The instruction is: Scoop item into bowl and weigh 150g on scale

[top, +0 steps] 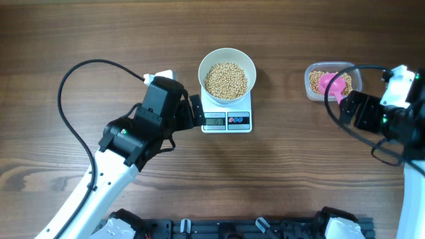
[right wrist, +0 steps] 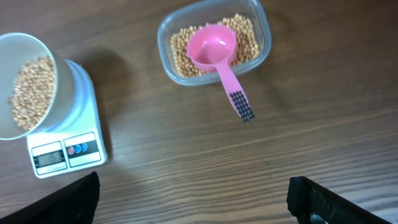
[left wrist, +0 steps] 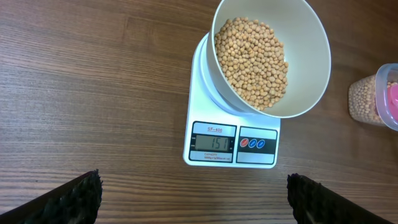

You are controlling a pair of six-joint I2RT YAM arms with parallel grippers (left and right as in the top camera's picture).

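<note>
The white bowl point(top: 227, 56) stands on the small white scale point(top: 227, 119), filled with tan beans point(top: 226, 81). In the left wrist view the bowl point(left wrist: 308, 56), its beans point(left wrist: 252, 62) and the scale point(left wrist: 233, 146) lie just ahead, with the display lit. My left gripper point(top: 188, 118) hangs open at the scale's front left with nothing in it point(left wrist: 194, 199). My right gripper point(top: 344, 109) is open and empty point(right wrist: 193, 199) in front of a clear container. The bowl point(right wrist: 25, 87) and scale point(right wrist: 68, 149) show at the left of the right wrist view.
The clear plastic container point(top: 312, 86) at the right holds more beans and a pink scoop point(top: 334, 85). The scoop's bowl rests in the beans point(right wrist: 214, 46) and its handle sticks out over the container's near rim. Black cables loop over the table beside each arm.
</note>
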